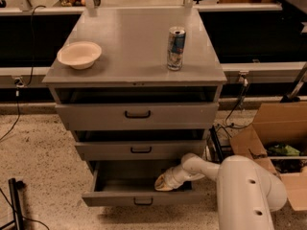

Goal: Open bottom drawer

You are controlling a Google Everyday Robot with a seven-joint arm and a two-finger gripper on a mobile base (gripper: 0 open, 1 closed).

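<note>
1. Camera view: bottom drawer [115, 198] is being shown pulled out at the base of the grey cabinet [134, 51].
2. Gripper [162, 182] is being held inside it, right side; how wide, can't tell.

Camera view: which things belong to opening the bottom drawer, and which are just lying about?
Job in hand: bottom drawer, pulled out; gripper, reaching into its right side.
Lying about: bowl and can on the cabinet top; cardboard box on the floor at right.
</note>
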